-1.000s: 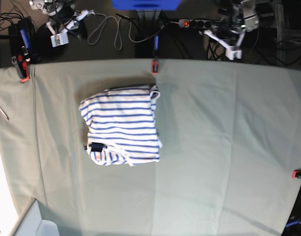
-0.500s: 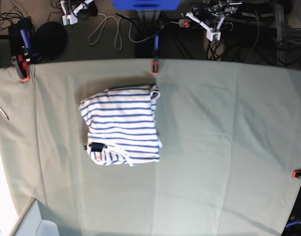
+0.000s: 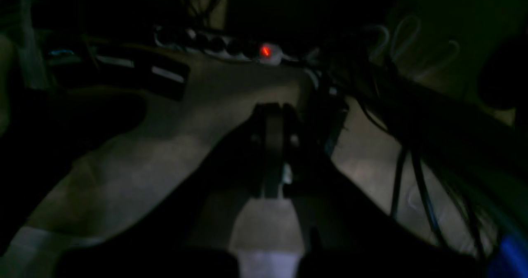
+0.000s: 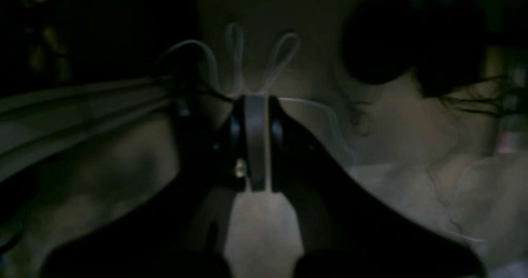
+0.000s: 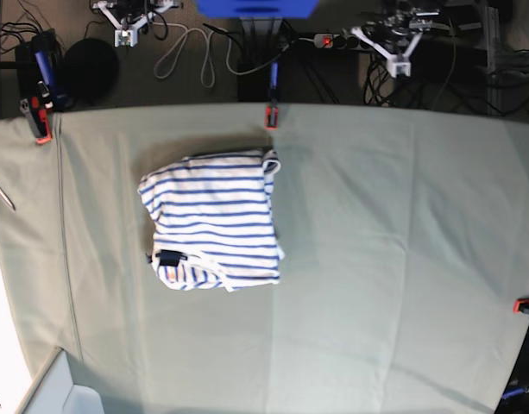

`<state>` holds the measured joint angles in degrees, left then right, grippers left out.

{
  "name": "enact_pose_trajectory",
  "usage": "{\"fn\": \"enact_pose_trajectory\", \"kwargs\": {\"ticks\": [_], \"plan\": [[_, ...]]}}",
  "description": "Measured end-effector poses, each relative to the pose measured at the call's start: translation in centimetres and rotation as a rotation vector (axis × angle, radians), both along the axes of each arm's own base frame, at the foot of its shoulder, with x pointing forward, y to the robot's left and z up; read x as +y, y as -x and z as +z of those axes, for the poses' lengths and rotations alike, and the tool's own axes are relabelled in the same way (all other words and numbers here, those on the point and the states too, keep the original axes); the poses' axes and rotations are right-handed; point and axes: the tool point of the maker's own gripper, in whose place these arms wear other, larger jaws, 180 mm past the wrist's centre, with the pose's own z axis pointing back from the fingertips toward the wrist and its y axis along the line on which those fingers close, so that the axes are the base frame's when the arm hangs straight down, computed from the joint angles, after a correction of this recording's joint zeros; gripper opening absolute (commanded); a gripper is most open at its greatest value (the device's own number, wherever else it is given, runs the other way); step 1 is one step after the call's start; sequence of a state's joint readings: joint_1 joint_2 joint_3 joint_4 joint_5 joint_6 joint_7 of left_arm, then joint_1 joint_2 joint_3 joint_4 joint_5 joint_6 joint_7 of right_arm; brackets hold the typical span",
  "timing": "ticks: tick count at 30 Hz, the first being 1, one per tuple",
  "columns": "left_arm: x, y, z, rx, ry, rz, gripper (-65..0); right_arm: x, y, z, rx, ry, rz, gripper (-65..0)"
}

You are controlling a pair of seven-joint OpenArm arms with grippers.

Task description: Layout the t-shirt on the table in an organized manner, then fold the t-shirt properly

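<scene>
One t-shirt (image 5: 214, 221), folded into a compact rectangle, lies on the surface (image 5: 393, 259) left of centre, dark label toward its near-left corner. One surface, grey-green cloth. Three red clamps visible: far-left edge (image 5: 41, 129), far-edge middle (image 5: 271, 116), right edge (image 5: 526, 304). Two arms, both off the surface beyond its far edge.

Left gripper (image 5: 400, 62) sits over the cables at base view's upper right; wrist view is dark, jaws pressed together, holding nothing. Right gripper (image 5: 123, 36) at upper left, jaws likewise closed and empty. One power strip with a red light (image 3: 231, 49) ahead of the left gripper. White looped cable (image 4: 255, 59) on the floor ahead of the right one.

Shirt clear of every edge; wide bare cloth to its right and on the near side, narrower strip to the left and far side.

Versus half a second ago: shirt unchanged; left gripper shifted slightly rightward, right gripper barely moved near the top edge.
</scene>
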<state>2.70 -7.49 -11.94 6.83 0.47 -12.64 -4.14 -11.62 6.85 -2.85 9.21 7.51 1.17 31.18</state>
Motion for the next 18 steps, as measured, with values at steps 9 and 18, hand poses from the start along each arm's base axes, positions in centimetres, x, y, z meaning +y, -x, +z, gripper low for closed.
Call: {"fn": "enact_pose_trajectory", "kwargs": {"ticks": [9, 18], "plan": [[-1.1, 0.9, -0.2, 0.037, 0.017, -0.081, -65.0, -4.4, -0.4, 1.2, 0.021, 0.312, 0.051, -65.0], [-2.7, 3.4, -0.5, 0.127, 0.049, -0.095, -65.0, -2.8, 0.9, 0.2, 0.126, 0.298, 0.127, -65.0]]}}
